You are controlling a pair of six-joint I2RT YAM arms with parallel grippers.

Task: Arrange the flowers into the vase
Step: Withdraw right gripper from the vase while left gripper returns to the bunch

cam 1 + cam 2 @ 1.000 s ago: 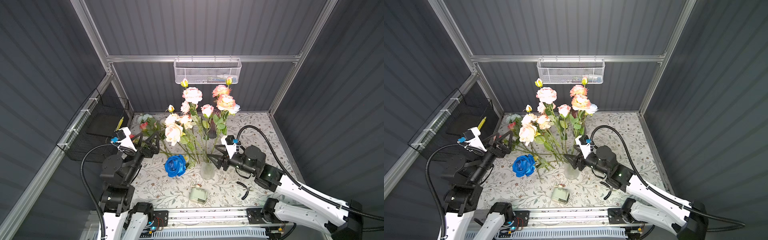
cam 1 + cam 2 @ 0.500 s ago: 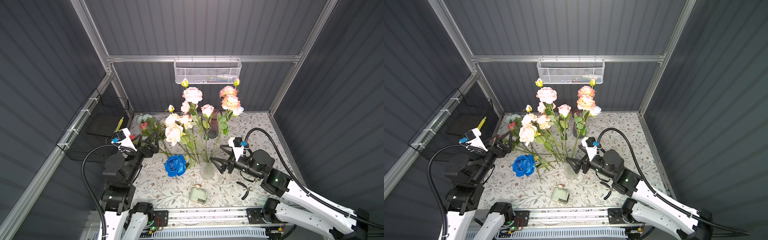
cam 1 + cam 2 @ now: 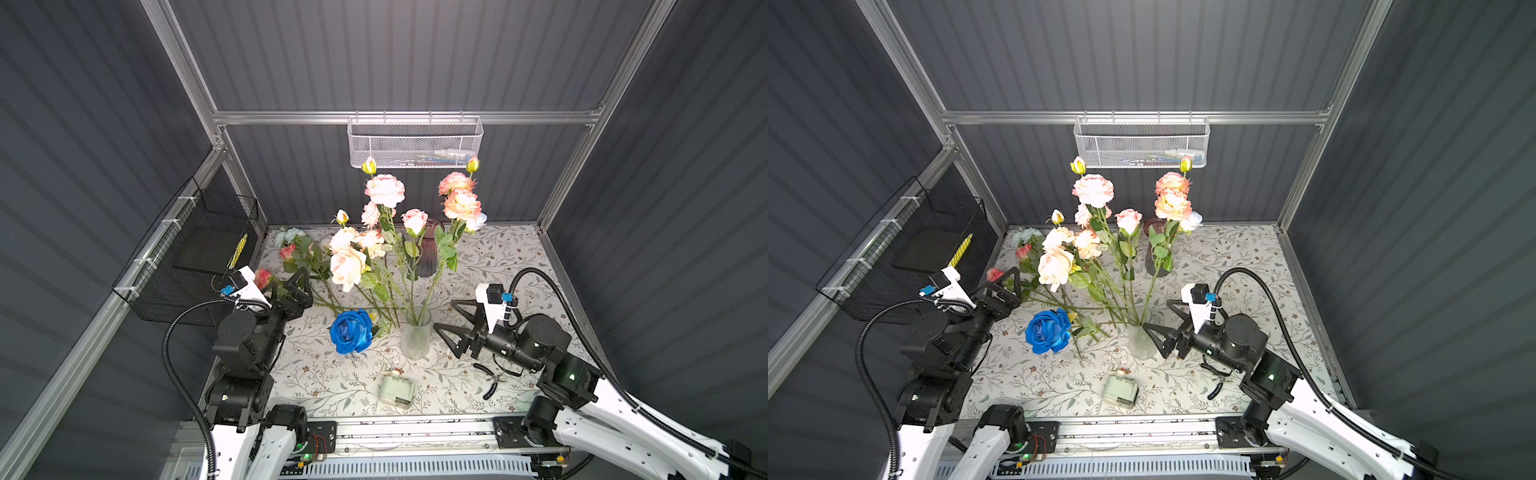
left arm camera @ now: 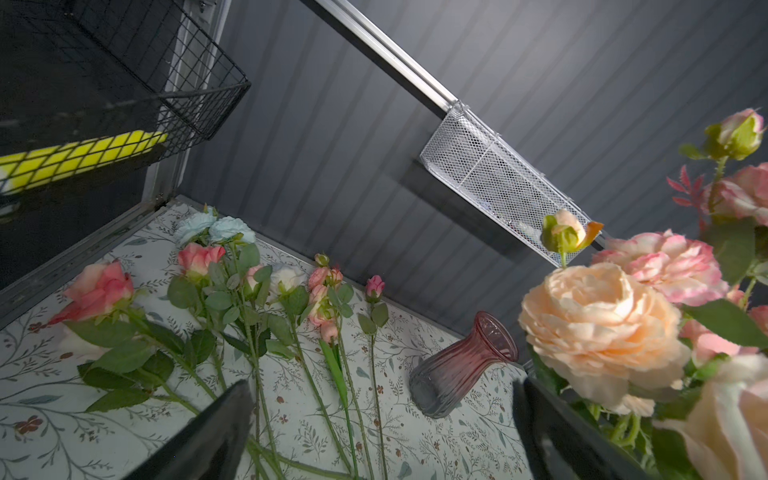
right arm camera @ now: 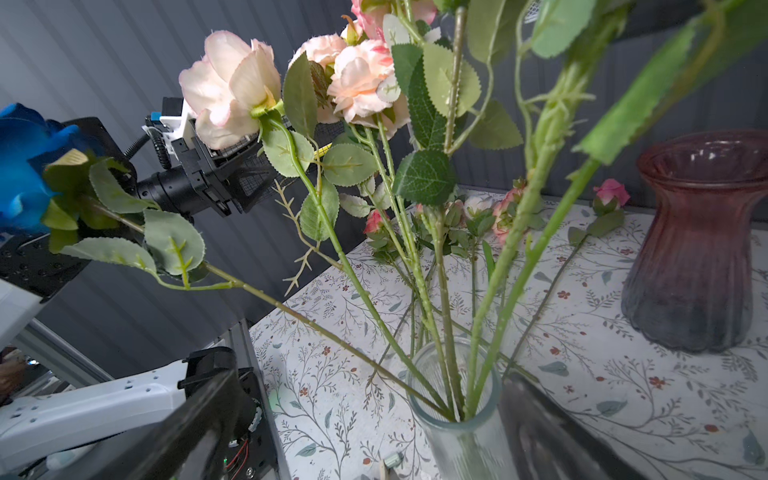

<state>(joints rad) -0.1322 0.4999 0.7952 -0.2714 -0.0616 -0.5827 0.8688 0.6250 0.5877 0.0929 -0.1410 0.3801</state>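
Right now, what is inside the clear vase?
Several green flower stems stand in the clear vase, the blue rose's slanted stem among them. Their lower ends are blurred behind the frosted glass wall.

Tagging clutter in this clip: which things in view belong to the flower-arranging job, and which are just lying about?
Job: clear vase, flowers standing in it, deep blue rose leaning out of it, loose flowers lying on the table.

Lying about: empty maroon vase, pliers, small pale green box, white mesh basket, black wire basket.

Floral-print table: clear vase, purple vase, loose flowers.
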